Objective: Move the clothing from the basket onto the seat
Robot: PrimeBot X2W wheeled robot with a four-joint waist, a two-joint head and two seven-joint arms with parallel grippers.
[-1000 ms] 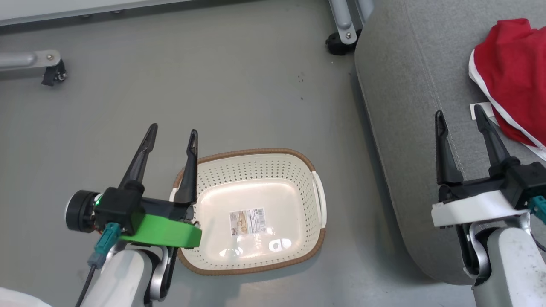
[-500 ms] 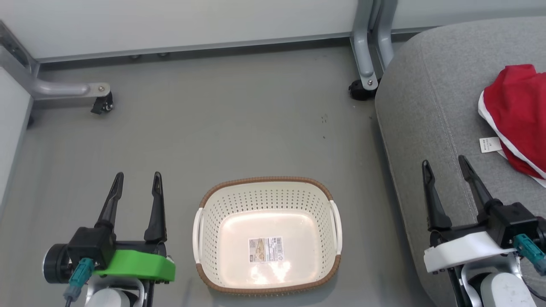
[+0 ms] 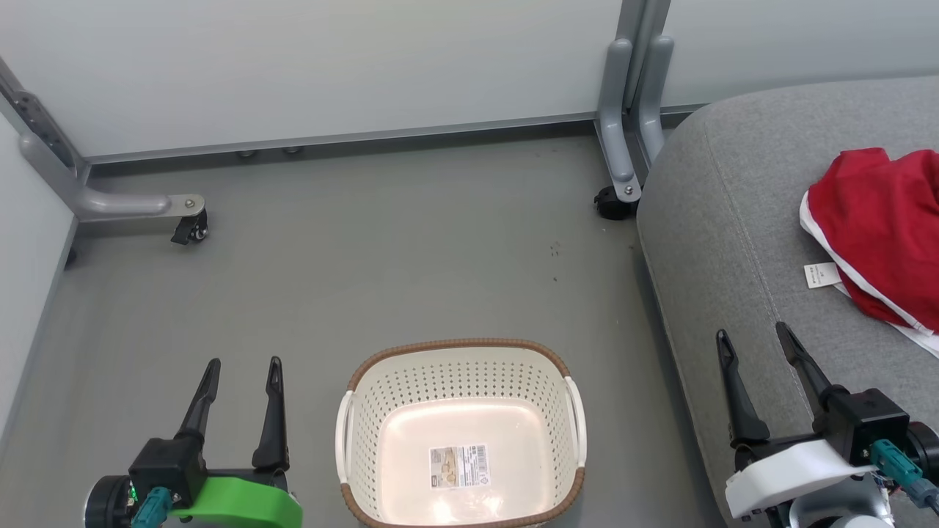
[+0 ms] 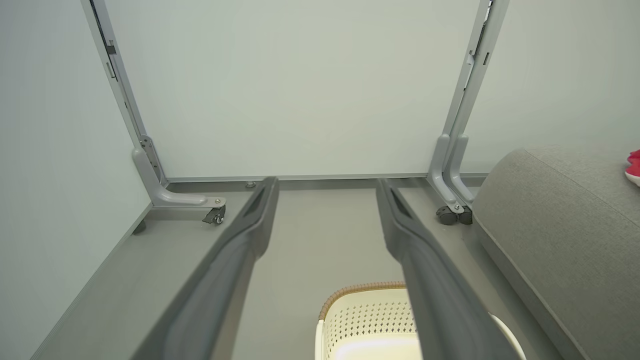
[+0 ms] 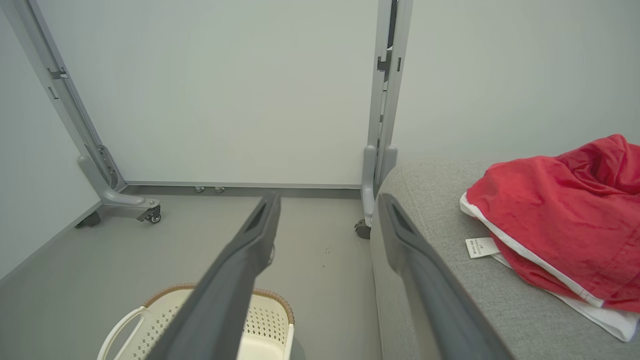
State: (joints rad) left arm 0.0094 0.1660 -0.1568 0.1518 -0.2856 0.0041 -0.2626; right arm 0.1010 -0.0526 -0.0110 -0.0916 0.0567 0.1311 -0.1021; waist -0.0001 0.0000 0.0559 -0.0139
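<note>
Facing white panels (image 3: 330, 66) across grey floor (image 3: 367, 257), my left claw (image 3: 244, 363) and right claw (image 3: 752, 330) gape empty; basket (image 3: 455, 343) between them, clothing (image 3: 880, 220) on seat (image 3: 719, 220) beyond the right.

Looks along the left gripper (image 4: 326, 182), fingers (image 4: 235, 260) spread wide with nothing between them. Shows a corner of the basket (image 4: 360, 288) at 6 o'clock, partly behind the finger at 5, standing on the grey floor (image 4: 310, 235). Catches the seat (image 4: 550, 225) from 3 to 4 o'clock, with a sliver of red clothing (image 4: 634, 167) at the 3 o'clock edge. Takes in a pale wall (image 4: 300, 90) at 12, flanked by metal legs on casters at 9 (image 4: 175, 199) and 3 (image 4: 450, 190).
</note>
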